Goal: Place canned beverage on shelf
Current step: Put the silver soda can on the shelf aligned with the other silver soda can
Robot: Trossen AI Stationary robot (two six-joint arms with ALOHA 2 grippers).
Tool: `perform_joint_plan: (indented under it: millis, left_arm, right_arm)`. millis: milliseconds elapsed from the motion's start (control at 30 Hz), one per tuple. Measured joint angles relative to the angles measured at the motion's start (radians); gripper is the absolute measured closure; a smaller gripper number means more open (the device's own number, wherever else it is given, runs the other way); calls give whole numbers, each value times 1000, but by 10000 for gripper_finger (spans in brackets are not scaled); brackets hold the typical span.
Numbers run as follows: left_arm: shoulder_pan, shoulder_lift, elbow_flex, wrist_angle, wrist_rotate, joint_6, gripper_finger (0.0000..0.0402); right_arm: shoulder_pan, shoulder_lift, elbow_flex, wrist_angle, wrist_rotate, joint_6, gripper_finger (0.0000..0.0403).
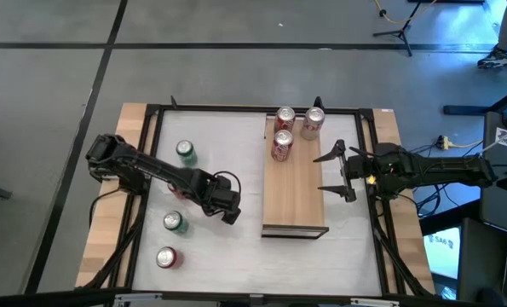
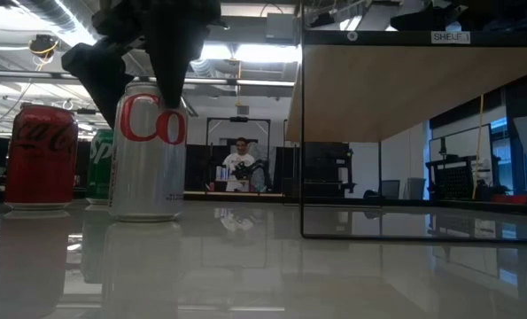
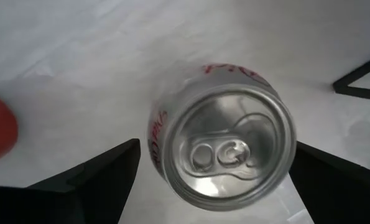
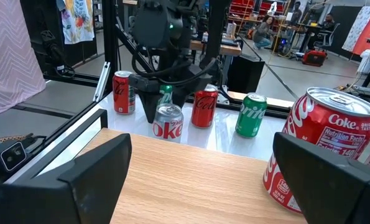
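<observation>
White tabletop (image 1: 210, 256) filled the middle of a wooden frame, and the long wooden shelf (image 1: 294, 196) stood raised above it on a thin black frame, a bit to the right. Three cans already stood at the far end of the shelf: two red ones (image 1: 282, 145) and a silver one (image 1: 313, 124).

More cans waited on the left side of the table. A green can (image 1: 185, 153) stood at the back, another green can (image 1: 175, 223) and a red can (image 1: 168, 257) stood at the front.

The left gripper (image 3: 213, 171) hung right over a silver can (image 3: 222, 146), with its two fingers spread wide, one on each side of the top. It was not yet holding the can. In the low view the dark fingers pointed down at the can's rim.

The right gripper (image 1: 337, 174) waited at the right edge of the shelf, also wide open and holding nothing.

It looked like the step was reaching for the next can. Next, the left gripper would need to go down around the can, squeeze it, lift it straight up, and carry it over to a bare spot on the shelf. It should squeeze gently and keep the can standing up so it does not tip.
</observation>
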Motion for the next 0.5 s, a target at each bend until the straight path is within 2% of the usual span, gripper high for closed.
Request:
perform_joint_plan:
  millis: [267, 500]
  left_arm:
    - [-21, 0, 0, 40, -123, 1, 18]
    - [-21, 0, 0, 41, -129, 2, 18]
  right_arm:
    - [0, 0, 0, 0, 0, 0, 17]
    - [0, 0, 0, 0, 0, 0, 17]
